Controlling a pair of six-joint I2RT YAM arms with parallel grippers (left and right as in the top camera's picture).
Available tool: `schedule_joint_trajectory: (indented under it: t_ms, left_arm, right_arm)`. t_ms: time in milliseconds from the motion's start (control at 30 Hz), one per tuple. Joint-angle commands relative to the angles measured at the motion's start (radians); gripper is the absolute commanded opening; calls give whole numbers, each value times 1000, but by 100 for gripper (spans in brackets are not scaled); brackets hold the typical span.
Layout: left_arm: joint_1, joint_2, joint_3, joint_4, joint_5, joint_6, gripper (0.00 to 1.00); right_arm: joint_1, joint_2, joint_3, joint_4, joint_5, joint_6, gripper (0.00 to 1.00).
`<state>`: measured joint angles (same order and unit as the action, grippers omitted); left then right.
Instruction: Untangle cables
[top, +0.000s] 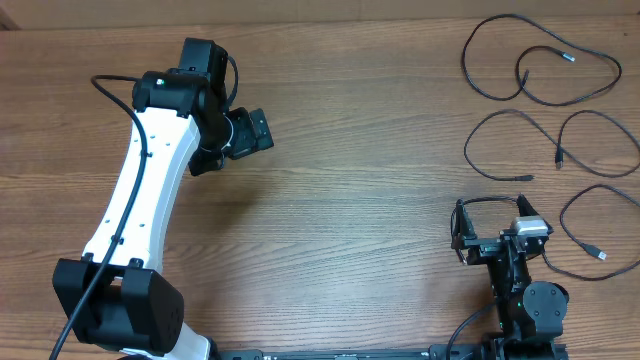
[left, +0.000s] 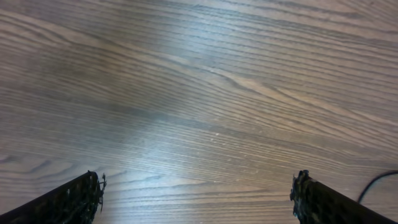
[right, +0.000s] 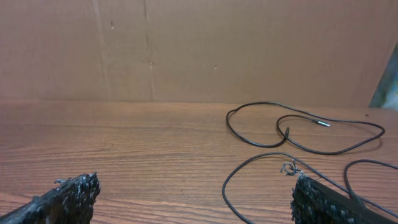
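Since nothing is being handled at this moment, the wooden table (top: 350, 220) shows mostly bare grain, and every piece of the job sits along its right side. Across the left half stretches the left arm (top: 140, 190), reaching up and away from its base, well apart from any cord; that pose looks like a parked or waiting one, since it has nothing beneath it to work on. Folded low at the near right edge, the right arm (top: 530, 300) is the one placed to act, because it faces the cords directly.

Its pincer, the right gripper (right: 193, 199), is released, fingers spread wide with only table between them, and it hangs well above the wood just short of the nearest loop. Equally released and empty is the left gripper (left: 196, 199), looking straight down at plain tabletop.

Beyond the right arm lie the cables (top: 515, 113): three thin black cords, one behind the other from the far edge toward the arm. From above they seem spread into loose, separate loops rather than knotted, though the farthest one curls over itself. I judge the sorting hardly begun, with all the cords still lying loose. Smallest of all are the plugs, one pale tip (right: 323, 124) resting flat on the far cord.
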<state>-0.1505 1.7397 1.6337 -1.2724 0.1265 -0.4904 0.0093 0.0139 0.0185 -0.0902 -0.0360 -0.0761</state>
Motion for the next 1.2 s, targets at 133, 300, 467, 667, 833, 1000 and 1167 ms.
schedule_joint_trajectory:
  t_ms: [133,300,467,667,833,1000,1167]
  left_arm:
    - [-20,-132,-86,87,-49,20,99]
    - [-19,-297,-243,211,-101,38,99]
    - [-18,-435,-357,264,-134,117,100]
    - [-18,-562,-434,246,-162,125,100]
    - [-18,-647,-435,227,-155,124,100]
    - [-15,-718,-435,209,-152,147,100]
    - [13,-777,-460,169,-147,168,100]
  right_arm:
    - [7,-11,-10,6,12,-4,100]
    - [7,-11,-10,6,12,-3,100]
    - [7,-11,-10,6,11,-4,100]
    - [7,-11,-10,6,12,-3,100]
    - [7,-11,-10,6,12,-4,100]
    - [7,-11,-10,6,12,-3,100]
    - [7,-11,-10,6,12,-4,100]
